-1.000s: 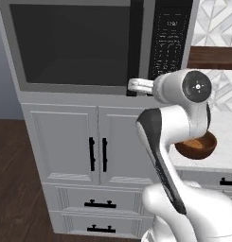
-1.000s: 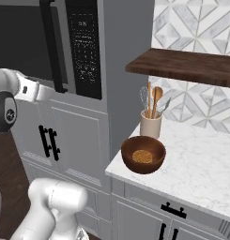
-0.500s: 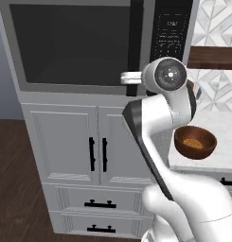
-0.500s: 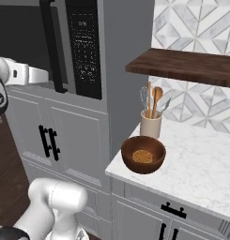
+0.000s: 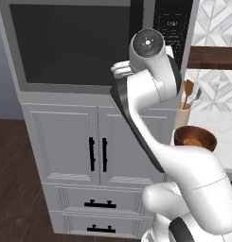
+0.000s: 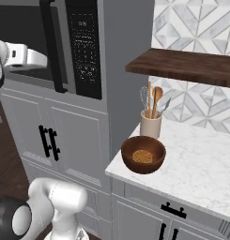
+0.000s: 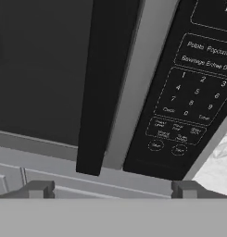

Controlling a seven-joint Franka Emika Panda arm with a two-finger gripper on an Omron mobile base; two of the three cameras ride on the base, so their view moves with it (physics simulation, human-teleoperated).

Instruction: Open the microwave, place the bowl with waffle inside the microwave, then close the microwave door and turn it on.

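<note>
Hand view has the gripper (image 7: 112,189) with its 2 fingertips spread wide, holding nothing, aimed at the lower end of the black bar handle (image 7: 110,83) on the microwave door (image 7: 40,65), not yet touching it. That door sits flush and shut on the microwave (image 5: 103,47), keypad (image 7: 189,102) to its right. The bowl with waffle (image 6: 143,154) rests on the marble counter (image 6: 201,168), just beside the utensil holder (image 6: 150,125). By my judgement 0 of the task's 4 steps are done.

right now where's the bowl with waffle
The bowl with waffle sits on the marble counter near its left edge, just in front of the utensil holder, right of the microwave.
</note>
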